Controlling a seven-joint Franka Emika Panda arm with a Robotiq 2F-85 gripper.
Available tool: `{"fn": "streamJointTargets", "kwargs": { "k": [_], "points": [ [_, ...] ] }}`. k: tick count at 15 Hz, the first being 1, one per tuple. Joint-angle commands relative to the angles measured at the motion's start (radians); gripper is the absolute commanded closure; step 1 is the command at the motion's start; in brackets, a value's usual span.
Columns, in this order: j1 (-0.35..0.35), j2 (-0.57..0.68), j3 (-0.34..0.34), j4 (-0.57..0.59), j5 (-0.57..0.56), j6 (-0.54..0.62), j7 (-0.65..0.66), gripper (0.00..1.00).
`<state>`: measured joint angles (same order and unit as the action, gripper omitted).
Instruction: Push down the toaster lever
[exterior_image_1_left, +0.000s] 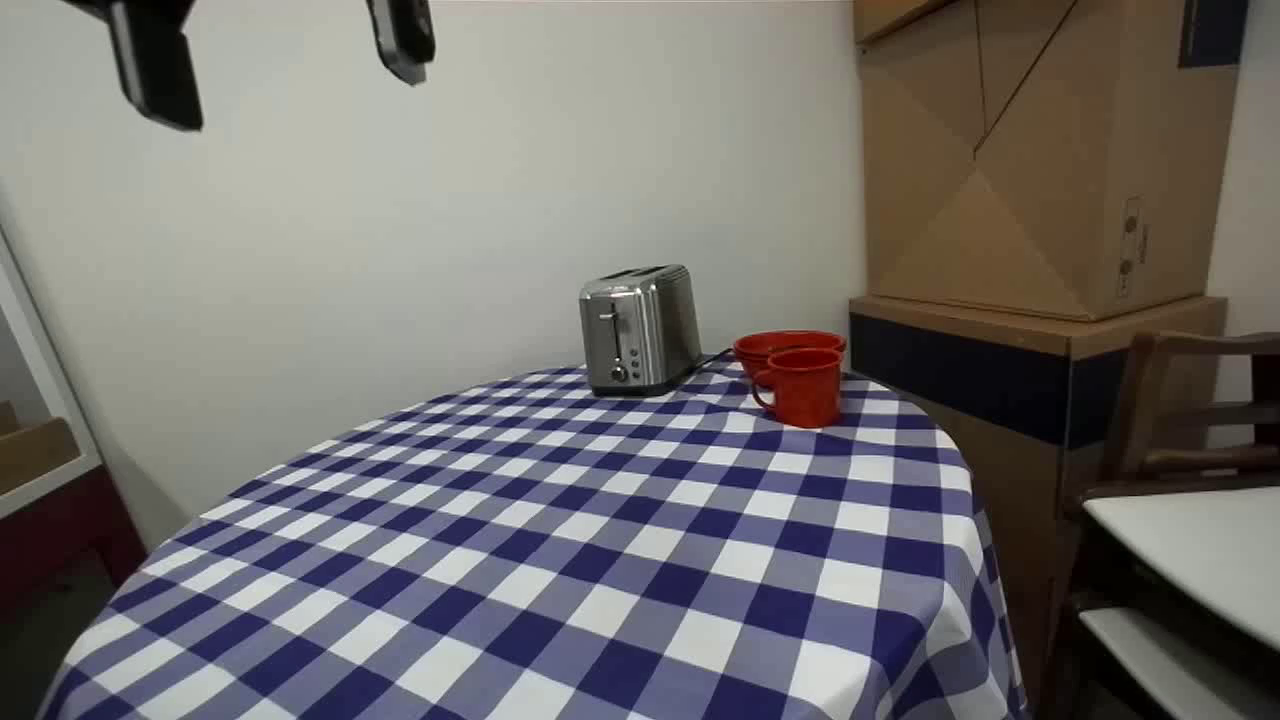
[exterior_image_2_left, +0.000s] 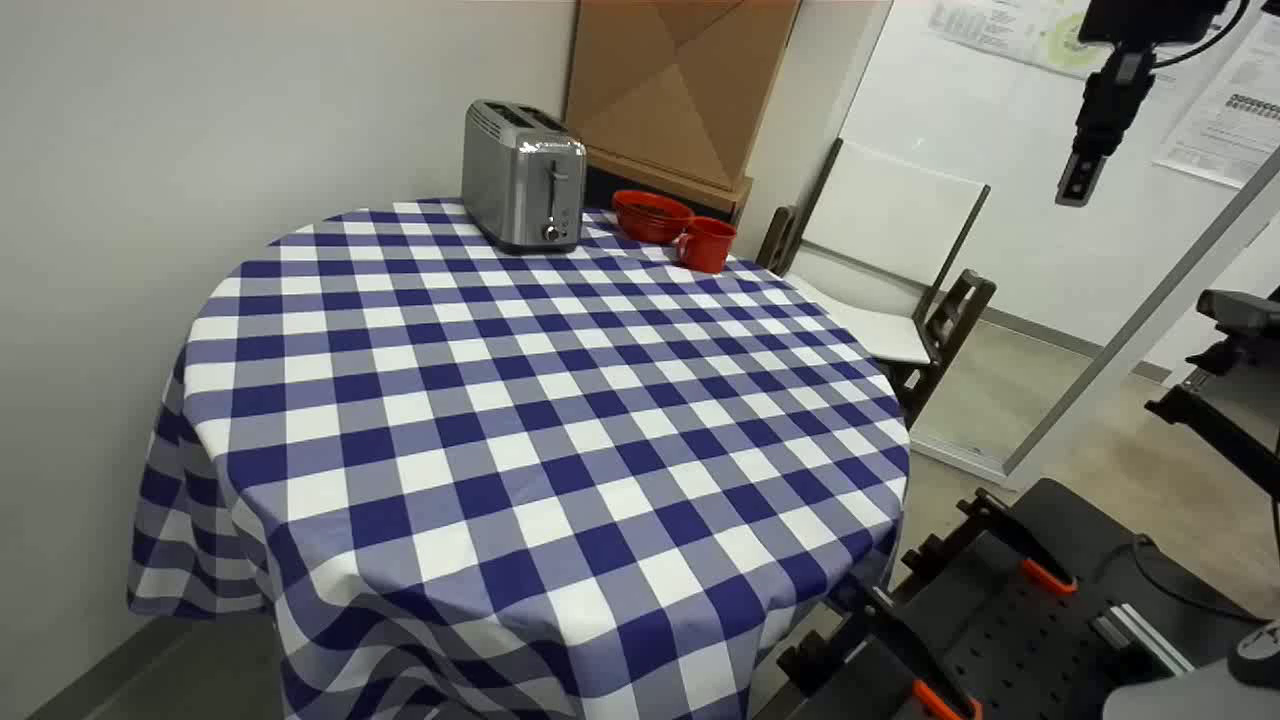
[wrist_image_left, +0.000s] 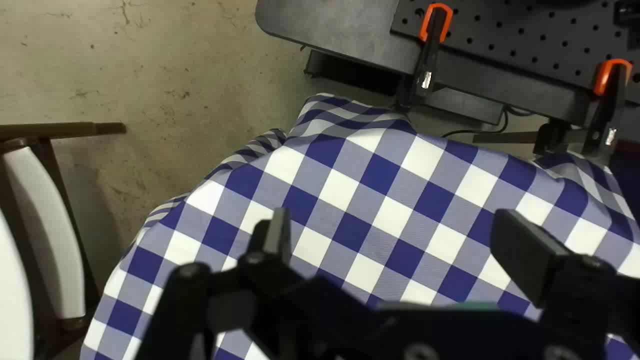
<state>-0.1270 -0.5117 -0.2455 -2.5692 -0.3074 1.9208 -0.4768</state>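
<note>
Standing on the tabletop (exterior_image_1_left: 560, 520), a two-slot toaster (exterior_image_1_left: 640, 332) is seen, lever (exterior_image_1_left: 608, 316) raised; the claw (exterior_image_1_left: 292, 105) is held aloft, spread wide, empty.

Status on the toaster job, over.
Gripper open, empty, raised away from toaster. Lever up, not pressed yet. Red cup and red bowl off to one side, not blocking lever.

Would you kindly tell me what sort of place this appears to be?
Probably a lab with a corner staged like a kitchen: a toaster on a checkered tablecloth, near a perforated black platform with orange-tipped clamps.
</note>
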Motion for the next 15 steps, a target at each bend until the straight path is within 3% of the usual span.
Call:
{"fn": "streamJointTargets", "kwargs": {
  "k": [1, 10, 15],
  "points": [
    [-0.001, 0.0, 0.002, 0.001, 0.001, -0.001, 0.0, 0.0],
    [-0.001, 0.0, 0.002, 0.001, 0.001, -0.001, 0.0, 0.0],
    [-0.031, -0.118, -0.019, -0.037, -0.005, 0.03, 0.001, 0.0]
  ]
}}
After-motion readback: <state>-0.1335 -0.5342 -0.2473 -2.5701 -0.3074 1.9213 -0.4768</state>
